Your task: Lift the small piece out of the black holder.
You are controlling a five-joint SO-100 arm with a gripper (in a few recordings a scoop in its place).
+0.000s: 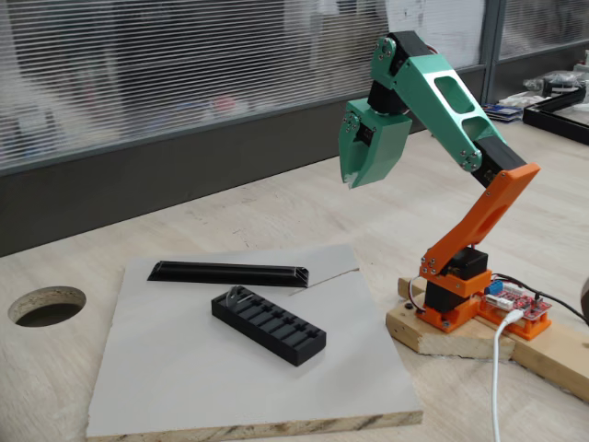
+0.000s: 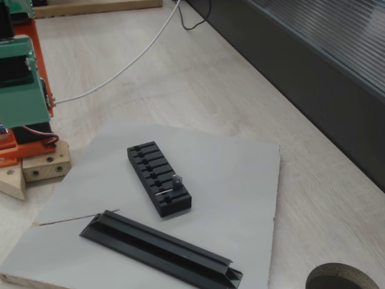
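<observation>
The black holder (image 1: 271, 324) (image 2: 157, 177) lies slanted on a grey board, a row of slots across its top. The small piece (image 1: 237, 295) (image 2: 177, 179) is a tiny silvery bit that stands up out of a slot near one end of the holder. My green gripper (image 1: 350, 180) hangs high above the table, up and to the right of the holder in that fixed view, well clear of it. Its fingers point down, look closed together and hold nothing.
A longer thin black rail (image 1: 230, 273) (image 2: 162, 248) lies on the grey board (image 1: 184, 378) (image 2: 240, 174) beside the holder. The arm's orange base (image 1: 456, 295) sits on wooden blocks to the right. A round hole (image 1: 46, 304) (image 2: 343, 278) is cut in the tabletop.
</observation>
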